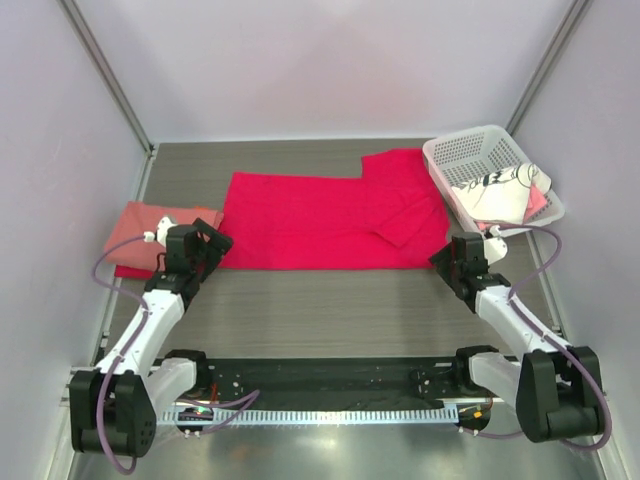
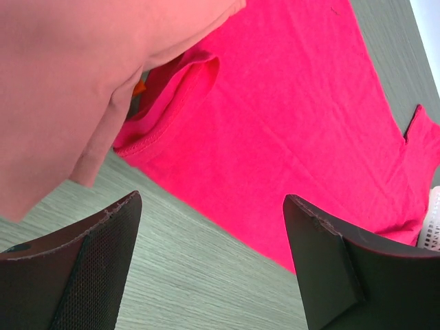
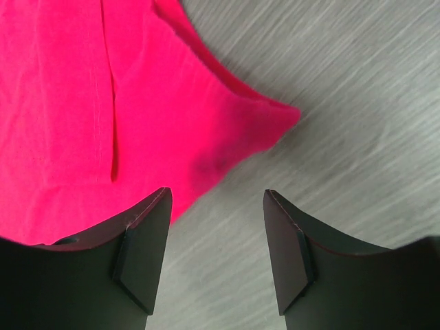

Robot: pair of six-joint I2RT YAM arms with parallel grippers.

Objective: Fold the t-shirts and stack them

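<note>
A bright crimson t-shirt [image 1: 320, 218] lies spread flat across the middle of the table, also seen in the left wrist view [image 2: 289, 117] and the right wrist view [image 3: 75, 103]. A folded salmon-pink t-shirt [image 1: 135, 228] lies at the left, close up in the left wrist view [image 2: 62, 75]. A white dark-printed t-shirt [image 1: 495, 190] sits in the basket. My left gripper [image 1: 215, 243] is open and empty at the crimson shirt's near left corner [image 2: 210, 227]. My right gripper [image 1: 442, 258] is open and empty at its near right corner [image 3: 216, 227].
A white plastic lattice basket [image 1: 462, 152] stands at the back right, holding cloth with a pink piece [image 1: 538, 203]. Metal frame posts rise at the back corners. A black rail [image 1: 320, 385] runs along the near edge between the arm bases.
</note>
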